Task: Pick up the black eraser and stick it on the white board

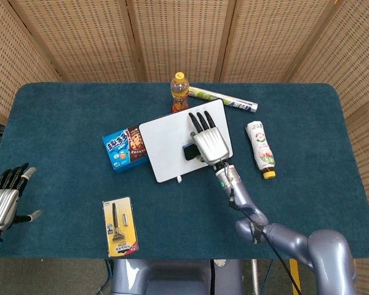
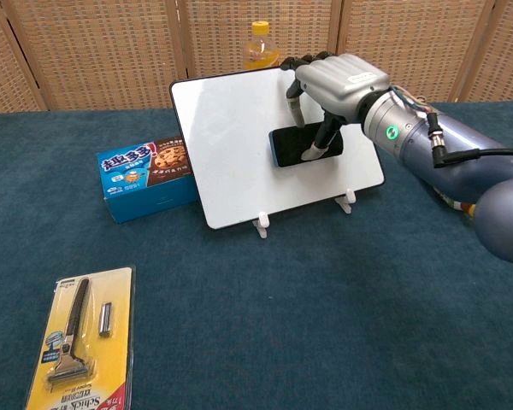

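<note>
Closest to the robot, on the left side of the blue table (image 2: 342, 325), lies a yellow razor pack (image 2: 77, 339). The left hand (image 1: 3, 200) hangs low at the left edge of the head view. It holds nothing and its fingers are spread apart.

A little farther back stands the white board (image 2: 239, 145). It leans back on small white feet. The black eraser (image 2: 303, 143) is right against the front of the board, on its right half. The right hand (image 2: 335, 84) holds the eraser there, with its thumb on the front of the eraser and its index finger at the top edge, the other three stretched out.

A blue cookie box (image 2: 145, 178) sits beside the board on its left, touching it. A white bottle (image 1: 261, 148) lies on its side to the right of the board.

Behind the board stands an orange drink bottle (image 1: 179, 92). A long tube (image 1: 222, 98) lies flat just beside it, near the far edge.
</note>
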`<state>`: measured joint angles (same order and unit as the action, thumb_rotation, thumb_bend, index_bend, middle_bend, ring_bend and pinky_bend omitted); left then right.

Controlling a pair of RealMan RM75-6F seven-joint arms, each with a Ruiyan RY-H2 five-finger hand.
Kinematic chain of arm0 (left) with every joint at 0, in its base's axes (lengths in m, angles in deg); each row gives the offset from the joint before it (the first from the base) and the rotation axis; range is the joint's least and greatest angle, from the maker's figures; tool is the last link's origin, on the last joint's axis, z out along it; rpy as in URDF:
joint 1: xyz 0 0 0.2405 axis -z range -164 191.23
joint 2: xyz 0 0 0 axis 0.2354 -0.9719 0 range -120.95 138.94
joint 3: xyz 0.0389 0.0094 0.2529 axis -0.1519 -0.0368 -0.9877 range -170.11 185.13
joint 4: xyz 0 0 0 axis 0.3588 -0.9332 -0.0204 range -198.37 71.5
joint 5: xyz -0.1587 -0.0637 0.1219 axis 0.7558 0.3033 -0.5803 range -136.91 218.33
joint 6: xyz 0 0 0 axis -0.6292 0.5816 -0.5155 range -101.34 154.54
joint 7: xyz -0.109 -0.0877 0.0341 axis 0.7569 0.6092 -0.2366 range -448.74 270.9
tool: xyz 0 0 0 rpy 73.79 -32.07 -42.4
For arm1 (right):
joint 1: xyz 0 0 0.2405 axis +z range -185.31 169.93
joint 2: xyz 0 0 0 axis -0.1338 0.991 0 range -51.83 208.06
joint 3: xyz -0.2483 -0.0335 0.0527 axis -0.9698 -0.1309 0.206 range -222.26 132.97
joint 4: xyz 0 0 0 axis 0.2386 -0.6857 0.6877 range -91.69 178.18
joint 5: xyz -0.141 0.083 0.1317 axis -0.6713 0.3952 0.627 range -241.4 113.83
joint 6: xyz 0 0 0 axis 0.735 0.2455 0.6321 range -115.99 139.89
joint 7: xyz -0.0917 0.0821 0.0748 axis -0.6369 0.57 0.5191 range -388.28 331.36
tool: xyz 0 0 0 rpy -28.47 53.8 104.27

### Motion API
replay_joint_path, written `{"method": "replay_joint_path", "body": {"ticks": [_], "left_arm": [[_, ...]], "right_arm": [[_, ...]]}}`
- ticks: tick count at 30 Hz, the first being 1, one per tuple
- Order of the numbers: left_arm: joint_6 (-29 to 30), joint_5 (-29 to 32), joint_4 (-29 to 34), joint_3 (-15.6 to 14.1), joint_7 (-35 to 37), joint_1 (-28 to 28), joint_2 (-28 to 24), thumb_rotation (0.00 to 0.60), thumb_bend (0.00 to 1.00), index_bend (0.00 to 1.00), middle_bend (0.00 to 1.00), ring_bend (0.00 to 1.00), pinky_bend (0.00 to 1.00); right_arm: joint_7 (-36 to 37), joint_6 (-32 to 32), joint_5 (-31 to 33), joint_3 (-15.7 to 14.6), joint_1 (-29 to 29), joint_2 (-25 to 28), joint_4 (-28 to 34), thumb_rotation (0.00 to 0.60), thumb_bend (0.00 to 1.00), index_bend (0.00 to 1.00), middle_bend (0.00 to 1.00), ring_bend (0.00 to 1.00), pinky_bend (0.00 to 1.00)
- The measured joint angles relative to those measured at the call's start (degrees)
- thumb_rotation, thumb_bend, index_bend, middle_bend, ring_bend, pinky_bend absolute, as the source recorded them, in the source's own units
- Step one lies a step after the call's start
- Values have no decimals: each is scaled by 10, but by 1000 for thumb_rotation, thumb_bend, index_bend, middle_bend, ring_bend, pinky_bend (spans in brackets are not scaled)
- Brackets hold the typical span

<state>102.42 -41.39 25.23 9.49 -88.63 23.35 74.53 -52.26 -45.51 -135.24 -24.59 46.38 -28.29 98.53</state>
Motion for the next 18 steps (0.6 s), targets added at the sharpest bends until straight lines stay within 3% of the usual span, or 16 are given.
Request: {"method": "replay_joint_path", "body": {"ticks": [18], "left_arm": [[-14, 9, -6, 0, 4, 7, 2, 600, 126, 0, 0, 0, 0]], "right_arm": [[60, 4, -5, -4, 26, -42, -70, 600, 131, 575, 56, 0, 19]]}}
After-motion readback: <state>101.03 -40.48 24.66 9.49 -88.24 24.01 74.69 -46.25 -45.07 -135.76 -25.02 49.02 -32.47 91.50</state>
